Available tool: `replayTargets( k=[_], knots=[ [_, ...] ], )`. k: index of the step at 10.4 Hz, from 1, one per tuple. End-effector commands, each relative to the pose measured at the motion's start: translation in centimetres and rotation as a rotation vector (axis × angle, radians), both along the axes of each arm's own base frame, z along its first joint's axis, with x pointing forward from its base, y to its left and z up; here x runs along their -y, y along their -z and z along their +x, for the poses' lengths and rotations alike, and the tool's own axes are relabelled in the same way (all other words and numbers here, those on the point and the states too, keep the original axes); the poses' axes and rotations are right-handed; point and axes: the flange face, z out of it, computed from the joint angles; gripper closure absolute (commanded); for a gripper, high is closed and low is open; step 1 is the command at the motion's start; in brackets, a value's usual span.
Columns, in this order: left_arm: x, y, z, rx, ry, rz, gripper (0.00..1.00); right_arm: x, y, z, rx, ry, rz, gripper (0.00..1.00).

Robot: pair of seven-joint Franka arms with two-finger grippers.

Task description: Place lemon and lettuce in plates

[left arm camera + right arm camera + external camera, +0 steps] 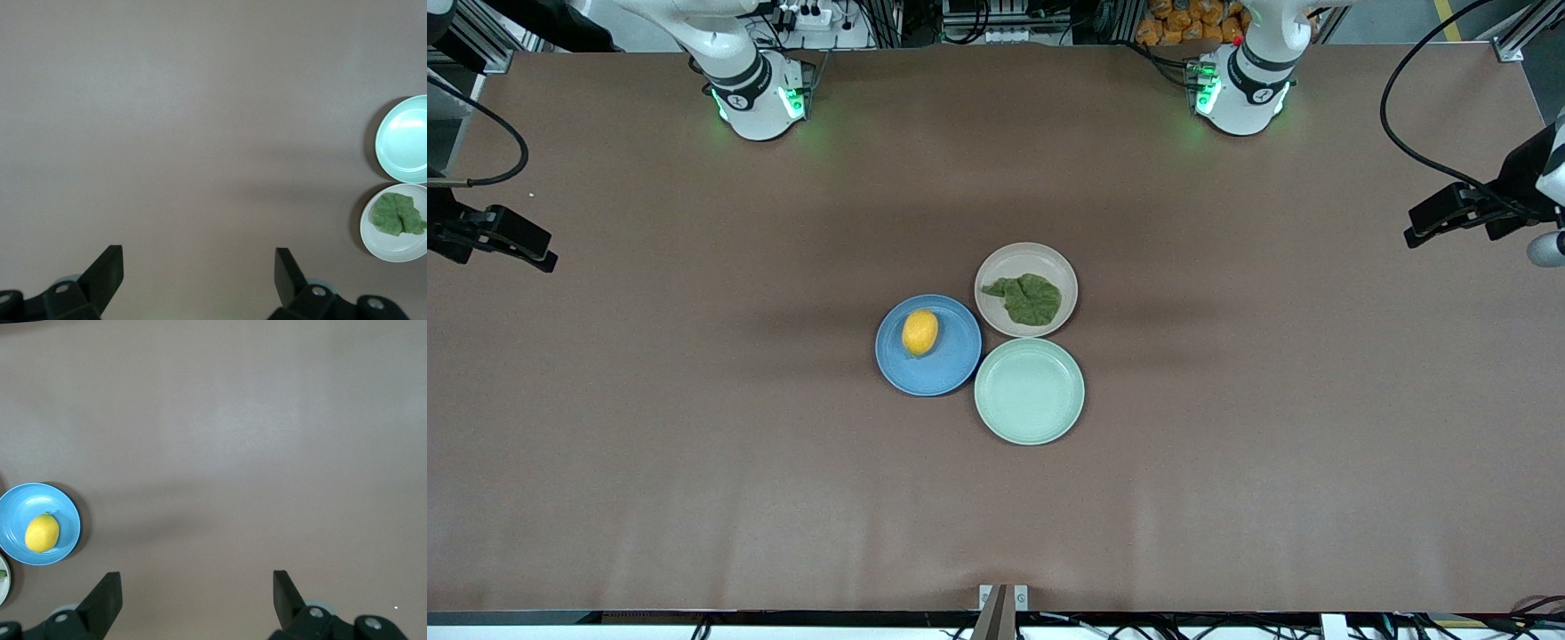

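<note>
A lemon (919,332) rests in the blue plate (951,373) at the middle of the brown table (694,444), while a lettuce leaf (1027,298) lies flat in the beige plate (996,267) touching it, a little farther from the front camera. A mint-green plate (1030,391), nearest that camera, sits bare and pressed against both.

Both arms hang high at their own ends of the table, well apart from the plates. The left gripper (199,267) hovers over bare tabletop with its fingers spread wide and nothing between them; the right gripper (197,590) does likewise at the other end, released and carrying nothing.

By the look of it, both placements are done and the task stands complete. The next move appears to call for no further grasp, only for the two arms to wait clear of the plates.
</note>
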Motion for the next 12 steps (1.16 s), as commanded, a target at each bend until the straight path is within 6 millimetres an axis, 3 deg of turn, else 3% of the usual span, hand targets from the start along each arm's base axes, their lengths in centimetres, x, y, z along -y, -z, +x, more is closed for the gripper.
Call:
replayTargets(
  k=[1,12],
  knots=[
    [0.30,-0.02,-0.33,-0.004,0.037,0.016,0.00,-0.09,-0.67,-0.85,0.000,0.005,-0.014,0.00],
    [0.77,-0.35,0.21,0.030,0.045,0.012,0.00,0.10,-0.24,-1.58,0.004,0.005,-0.012,0.00]
  ],
)
